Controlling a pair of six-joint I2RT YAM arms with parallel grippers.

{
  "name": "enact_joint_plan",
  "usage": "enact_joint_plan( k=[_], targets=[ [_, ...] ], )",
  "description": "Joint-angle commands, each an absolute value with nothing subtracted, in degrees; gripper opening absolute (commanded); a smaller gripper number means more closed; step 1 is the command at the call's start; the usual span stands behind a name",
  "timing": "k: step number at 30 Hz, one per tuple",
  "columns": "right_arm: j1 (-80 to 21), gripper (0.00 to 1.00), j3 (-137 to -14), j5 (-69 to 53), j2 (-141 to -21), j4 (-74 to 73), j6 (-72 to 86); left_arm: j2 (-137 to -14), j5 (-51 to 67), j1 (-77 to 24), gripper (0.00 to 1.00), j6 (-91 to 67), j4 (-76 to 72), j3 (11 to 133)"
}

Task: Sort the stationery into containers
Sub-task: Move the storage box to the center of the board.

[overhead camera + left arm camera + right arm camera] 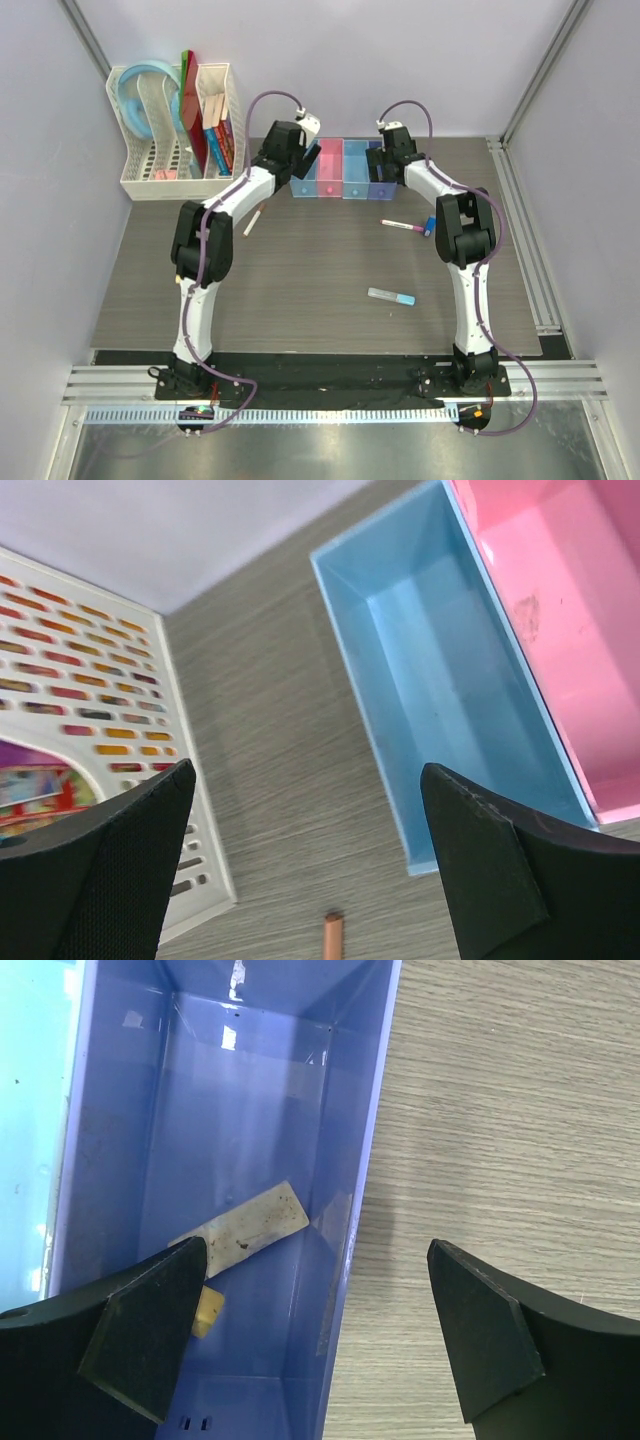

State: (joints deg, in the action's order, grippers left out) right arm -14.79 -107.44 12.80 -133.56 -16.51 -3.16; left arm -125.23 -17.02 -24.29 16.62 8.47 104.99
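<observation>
Hovering over translucent violet-blue plastic bin (pixel 235 1090): right claw (pixel 315 1250) apart, empty; left claw (pixel 307 775) apart too. Lift clear before fetching slim purple pen (pixel 403 225).

Both arms were alike. Left arm (pixel 197 310) and right arm (pixel 468 300) had white links, black joint housings and black bases (pixel 190 378). A purple cable (pixel 272 94) looped along each. Left gripper (pixel 305 770) and right gripper (pixel 316 1243) had matte black, wedge-shaped, finely textured fingers.

The mat (pixel 300 290) lay open at its middle, broken by a pale blue and white stick (pixel 391 296) at 4 o'clock and a purple pen (pixel 402 225) at 3. The rack (pixel 180 165) blocked 10 o'clock, the bins (pixel 340 172) 12.
</observation>
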Motion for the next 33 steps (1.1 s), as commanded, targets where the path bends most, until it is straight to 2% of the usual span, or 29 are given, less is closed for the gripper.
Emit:
enact_joint_plan(
  k=[1,9,23,33],
  targets=[
    [-15.7,0.98,-106.4,13.3,-131.5,-16.8,-4.0,-128.8,-16.7,-24.5,0.93,17.0,10.2,107.0],
    [-16.3,0.98,-103.8,13.3,-129.3,-16.8,-3.6,-127.4,-15.0,-25.0,0.93,17.1,11.0,102.8],
    [-18.5,0.98,-92.6,13.7,-121.9,-16.0,-2.5,-117.9,-12.0,-27.1,0.93,15.2,11.9,90.2],
    [-20.3,0.98,-87.3,14.6,-117.1,-15.1,-1.8,-114.6,-14.1,-27.2,0.94,15.7,10.8,85.6]
  ],
)
